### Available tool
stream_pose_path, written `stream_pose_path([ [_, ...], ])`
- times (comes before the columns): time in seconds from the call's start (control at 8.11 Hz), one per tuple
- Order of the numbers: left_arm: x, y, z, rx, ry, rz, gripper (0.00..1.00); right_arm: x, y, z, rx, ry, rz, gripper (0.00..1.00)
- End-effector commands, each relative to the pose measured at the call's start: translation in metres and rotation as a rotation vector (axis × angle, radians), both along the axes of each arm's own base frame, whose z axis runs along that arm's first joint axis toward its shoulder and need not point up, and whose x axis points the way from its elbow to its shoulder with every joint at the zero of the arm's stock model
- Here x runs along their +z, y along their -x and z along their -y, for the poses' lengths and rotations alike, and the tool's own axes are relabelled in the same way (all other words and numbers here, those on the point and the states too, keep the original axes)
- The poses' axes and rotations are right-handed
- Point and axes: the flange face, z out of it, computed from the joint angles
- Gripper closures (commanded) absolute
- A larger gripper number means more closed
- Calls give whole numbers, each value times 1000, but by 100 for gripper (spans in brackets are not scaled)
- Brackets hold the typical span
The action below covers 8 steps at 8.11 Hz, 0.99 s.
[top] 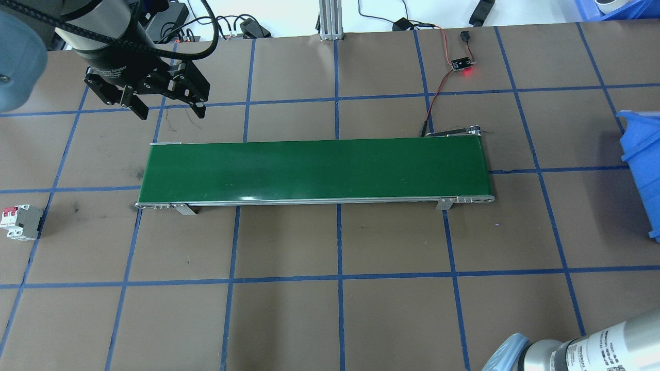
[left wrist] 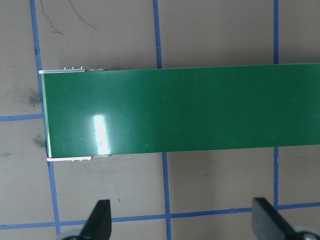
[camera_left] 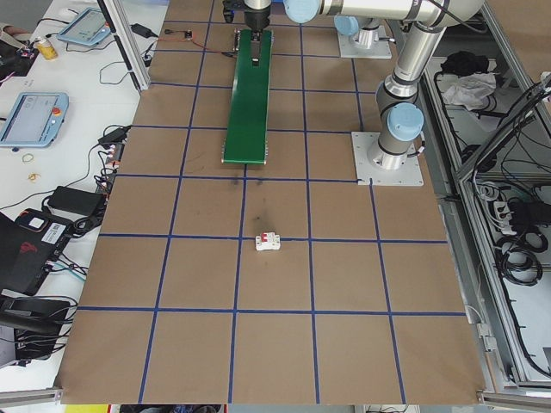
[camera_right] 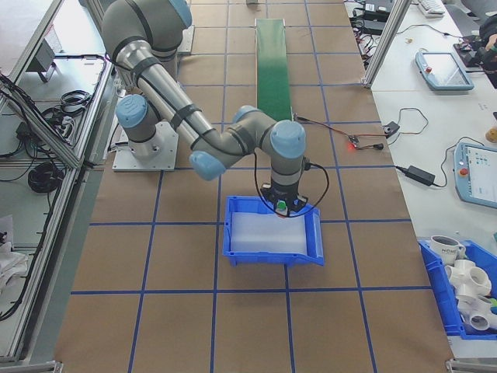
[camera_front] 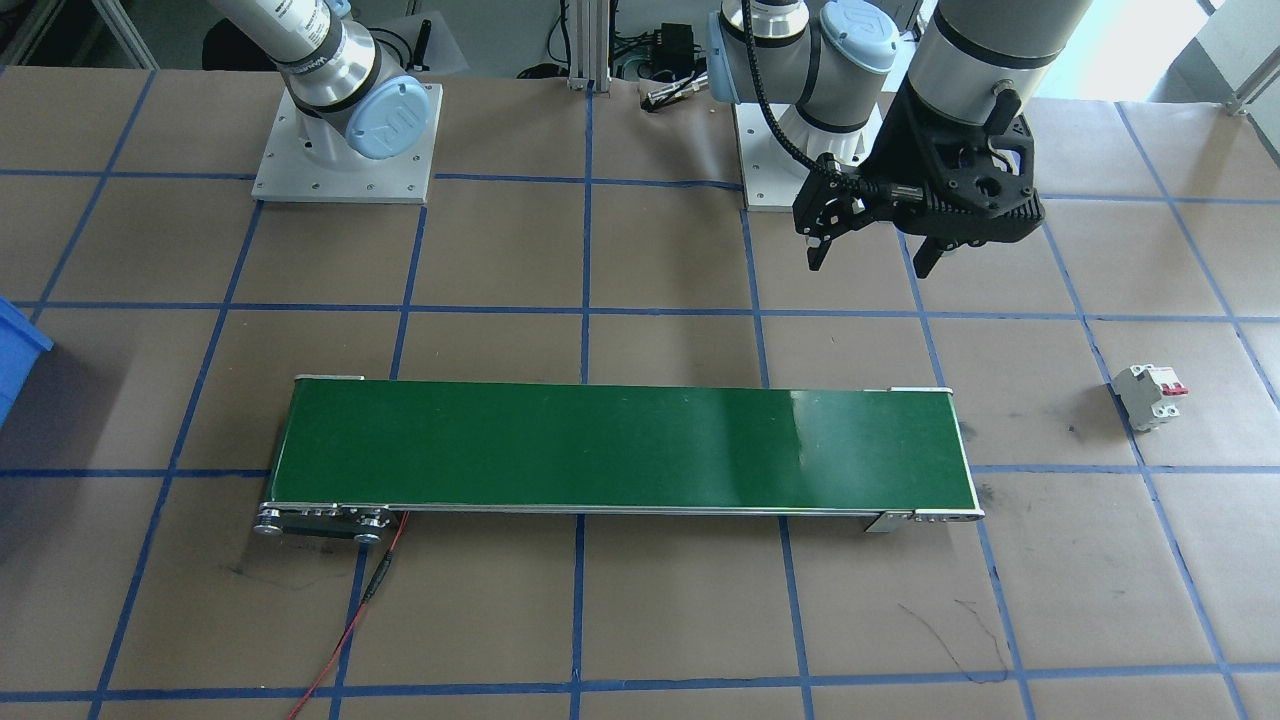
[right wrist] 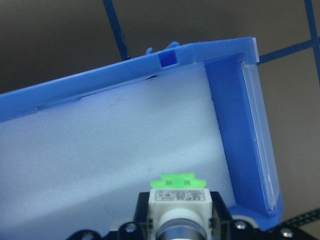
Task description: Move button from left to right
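The button [right wrist: 178, 196], white-bodied with a bright-green part, fills the bottom of the right wrist view, and my right gripper [camera_right: 284, 203] is shut on it. It hangs over the white foam floor of the blue bin [right wrist: 240, 95], near one inner corner. My left gripper [top: 167, 110] hovers open and empty above the table, over the left part of the green belt [top: 314, 169]. Its two black fingertips [left wrist: 99, 220] show wide apart in the left wrist view. The belt [camera_front: 620, 445] carries nothing.
A white circuit breaker [camera_front: 1150, 395] with red switches lies on the table off the belt's left end, also in the overhead view as the breaker [top: 20, 221]. The blue bin [camera_right: 272, 256] stands past the belt's right end. A red wire [top: 438, 87] runs to a small board.
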Motion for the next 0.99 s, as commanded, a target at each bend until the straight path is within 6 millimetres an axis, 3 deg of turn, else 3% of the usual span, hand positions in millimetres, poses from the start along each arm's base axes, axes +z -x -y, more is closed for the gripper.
stream_pose_path([
  [0.0, -1, -1, 0, 1, -2, -1, 0, -60, 8, -2, 120, 23, 68, 73],
  [0.25, -1, -3, 0, 5, -4, 0, 0, -65, 6, -4, 119, 16, 77, 53],
  [0.37, -2, -3, -1, 17, -5, -2, 0, -61, 6, -4, 121, 19, 71, 21],
  [0.62, 2, -3, 2, 37, 9, 5, 0, -42, 5, -6, 121, 33, 45, 10],
  [0.86, 17, -2, -6, 41, 38, -9, 0, 15, -6, -16, 103, 81, -12, 6],
])
